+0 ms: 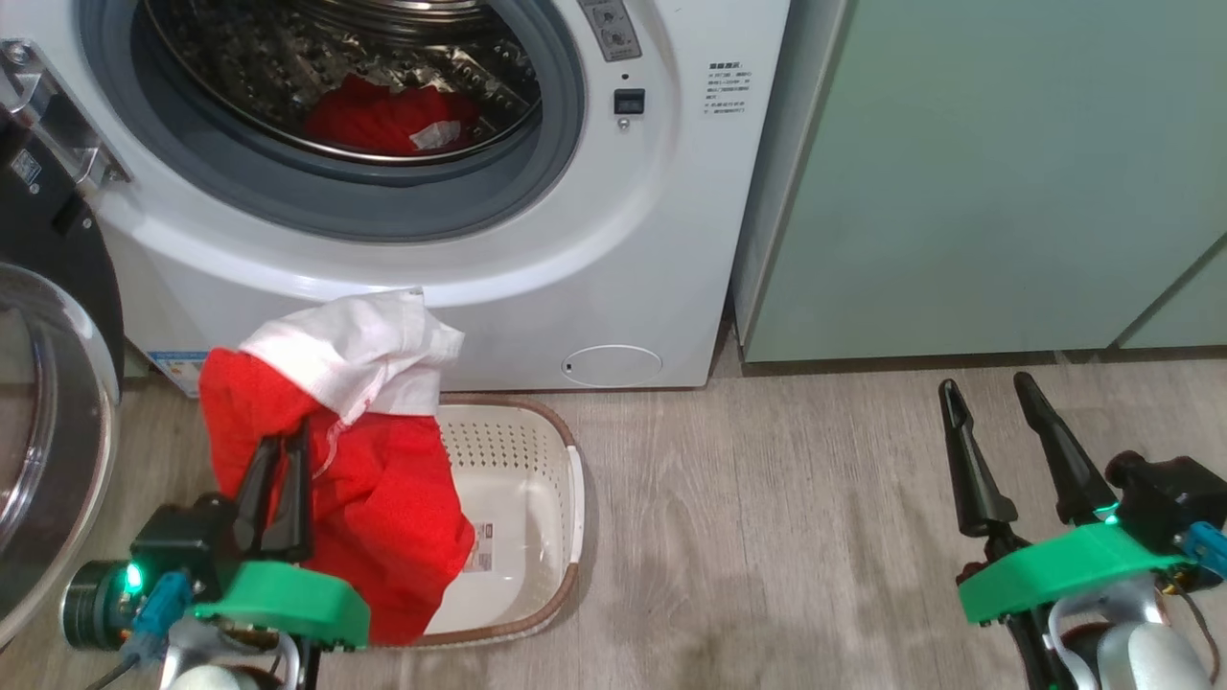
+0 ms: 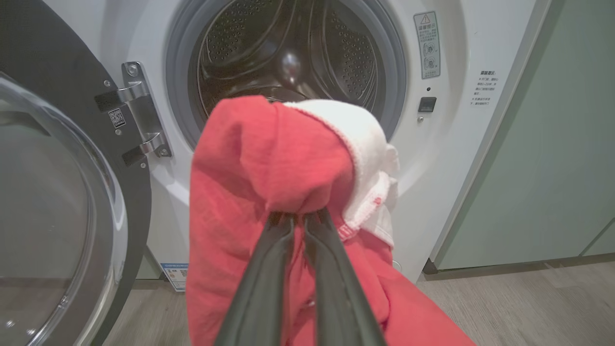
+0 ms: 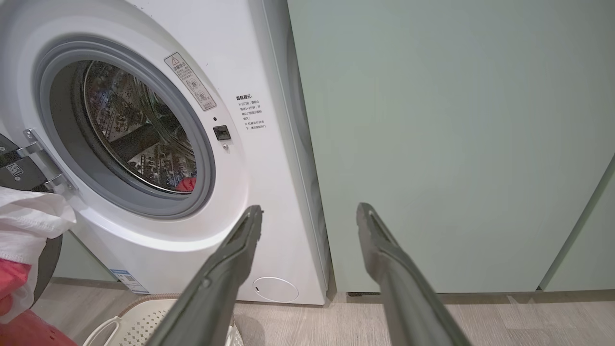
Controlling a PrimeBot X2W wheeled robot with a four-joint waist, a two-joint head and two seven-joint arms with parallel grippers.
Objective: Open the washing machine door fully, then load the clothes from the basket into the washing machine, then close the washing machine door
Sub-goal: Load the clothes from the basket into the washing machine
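Writing on the big white front-loading washing machine (image 1: 594,240) was too small to be read: a grey warning sticker w/ triangle (image 2: 426,45) and a printed text block (image 1: 727,88) right of its opening, and a blue sticker (image 2: 175,276) at its lower left. The bright red garment w/ white fabric (image 1: 383,517) was held pinched in the left gripper (image 1: 288,439) before the machine, over the small cream perforated plastic basket (image 1: 537,450). More red cloth (image 1: 383,120) lay in its drum. The round black-rimmed glass door (image 1: 57,402) stood open at the machine's left. The right gripper (image 1: 987,383) was spread wide, empty, off to the machine's right.

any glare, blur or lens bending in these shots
Head view: even light, soft shadow beside the basket. Left wrist view: door glass mirrors the room, left tool gripping clothes looks soft. Right wrist view: washer edge bows.
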